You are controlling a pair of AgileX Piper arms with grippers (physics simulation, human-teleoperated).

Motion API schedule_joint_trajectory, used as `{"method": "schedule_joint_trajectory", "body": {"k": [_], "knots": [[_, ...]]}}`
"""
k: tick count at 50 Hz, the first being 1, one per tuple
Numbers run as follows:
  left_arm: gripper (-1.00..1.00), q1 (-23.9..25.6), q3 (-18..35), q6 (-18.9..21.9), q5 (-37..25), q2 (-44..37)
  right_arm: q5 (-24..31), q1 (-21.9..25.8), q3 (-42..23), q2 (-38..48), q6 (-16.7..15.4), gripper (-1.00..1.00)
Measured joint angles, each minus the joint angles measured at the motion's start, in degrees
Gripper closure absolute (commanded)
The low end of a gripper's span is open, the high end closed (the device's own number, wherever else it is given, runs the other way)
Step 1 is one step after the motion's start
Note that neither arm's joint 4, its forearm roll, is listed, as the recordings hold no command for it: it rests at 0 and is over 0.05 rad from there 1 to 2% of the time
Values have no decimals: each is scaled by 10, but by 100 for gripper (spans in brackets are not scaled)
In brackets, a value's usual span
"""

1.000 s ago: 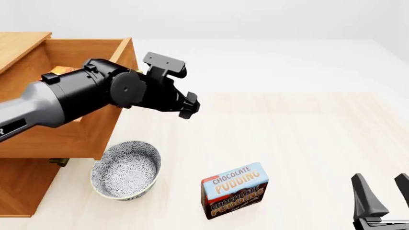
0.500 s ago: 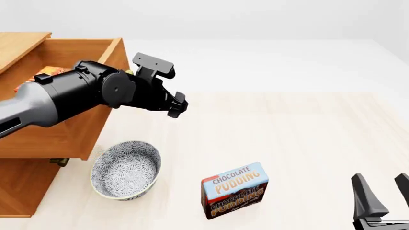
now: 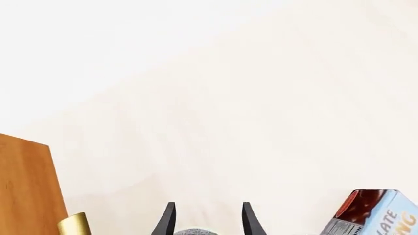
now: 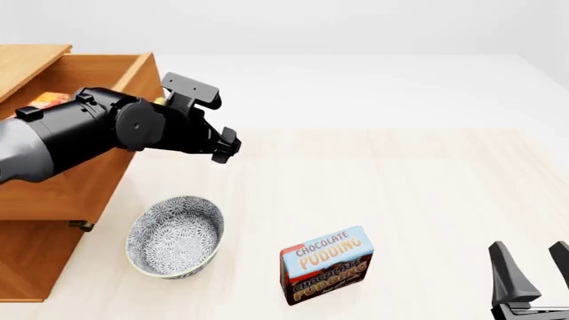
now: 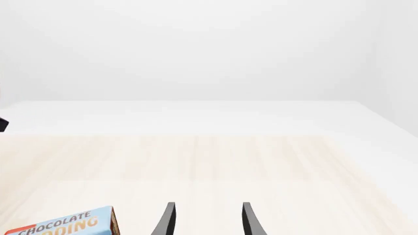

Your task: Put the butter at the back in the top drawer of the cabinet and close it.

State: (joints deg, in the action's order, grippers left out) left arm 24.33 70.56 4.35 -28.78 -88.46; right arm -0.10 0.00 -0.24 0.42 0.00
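At the upper left of the front view, the orange-brown cabinet (image 4: 26, 260) has its top drawer (image 4: 62, 190) pulled out toward the right. The butter (image 4: 49, 101) shows as a small red-orange sliver inside the drawer, at the far upper left, mostly hidden behind the left arm. The left arm crosses the drawer's open corner, and the left gripper (image 4: 224, 145) sits just right of the drawer, above the pale desk (image 4: 418, 193). In the left wrist view its two dark fingertips stand apart with nothing between them, and a brass handle (image 3: 73, 224) and a wooden cabinet face lie at the lower left edge.

Lower in the front view, a patterned bowl (image 4: 175, 236) rests near the cabinet's base, and a chocolate pudding box (image 4: 326, 265) stands at lower centre. The right gripper (image 4: 534, 273) waits at the lower right corner, fingers spread and empty.

With the butter apparently inside already, the step in hand looks like closing the drawer. To do it well, the arm should press squarely on the drawer front or its side edge and push straight back along the drawer's travel, not at an angle, so it slides without binding. The arm should stay above the bowl, which sits close to the cabinet, and the push should carry on until the front sits flush.
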Motion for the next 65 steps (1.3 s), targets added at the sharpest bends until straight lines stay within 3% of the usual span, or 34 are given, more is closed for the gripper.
{"method": "schedule_joint_trajectory", "body": {"k": [65], "knots": [[-100,-119,-73,39,22,57,0,0,0,0,0,-100]]}}
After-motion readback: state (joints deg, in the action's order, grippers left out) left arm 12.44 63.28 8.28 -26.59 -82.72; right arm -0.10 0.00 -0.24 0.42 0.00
